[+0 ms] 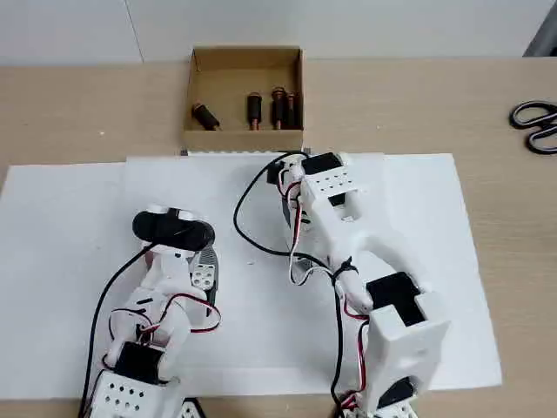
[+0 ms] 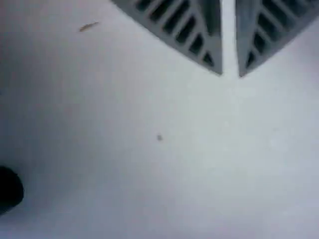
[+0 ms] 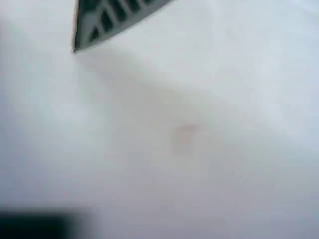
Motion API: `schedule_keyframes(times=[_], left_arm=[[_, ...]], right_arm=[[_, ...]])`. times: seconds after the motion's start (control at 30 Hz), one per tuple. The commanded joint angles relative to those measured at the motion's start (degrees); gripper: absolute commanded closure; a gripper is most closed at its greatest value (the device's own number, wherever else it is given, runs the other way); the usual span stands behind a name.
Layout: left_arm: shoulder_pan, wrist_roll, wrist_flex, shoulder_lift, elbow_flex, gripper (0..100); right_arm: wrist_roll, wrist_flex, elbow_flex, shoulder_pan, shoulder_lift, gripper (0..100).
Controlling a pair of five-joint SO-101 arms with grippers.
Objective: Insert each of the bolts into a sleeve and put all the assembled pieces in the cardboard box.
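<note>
My left gripper hangs over white paper, its two ribbed grey fingers almost pressed together. Only a thin slit of paper shows between the tips. A dark rounded shape sits at the edge of that wrist view, cut off, and I can't say what it is.

Of the right gripper I get one ribbed grey tip, the rest cut off by the frame, so I cannot tell whether it is spread or closed. It too is over plain paper. A blurred dark band at that frame's edge is unreadable.

In the high view, the cardboard box stands at upper centre on the wooden table, touching the far edge of the white paper sheet. Inside lie the assembled pieces, dark sleeves with copper-coloured ends. I count four: one tilted at the box's left, one upright mid-box, and two so close together on the right that I can barely separate them.

One arm is folded at lower left. The other arm stretches from lower right toward centre, its head just below the box's front wall and covering whatever is under it. A black cable loops between them. Scissors are cut off at the right edge.
</note>
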Motion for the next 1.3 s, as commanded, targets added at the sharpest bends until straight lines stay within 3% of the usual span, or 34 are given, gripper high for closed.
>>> schedule_keyframes(times=[0.0, 0.3, 0.87, 1.27], left_arm=[[-0.35, -0.18, -1.05, -0.53, -0.31, 99], [-0.35, -0.18, -1.05, -0.53, -0.31, 99], [-0.44, -0.18, -1.05, -0.53, -0.31, 99], [-0.44, -0.18, -1.05, -0.53, -0.31, 99]], right_arm=[[4.92, 1.27, -0.88, -1.27, -0.13, 81.3], [10.29, 2.95, -8.79, -1.45, -8.75, 81.5], [47.38, -4.70, -8.70, 4.26, -12.26, 81.2], [59.87, -8.04, -8.97, 4.44, -5.93, 81.3]])
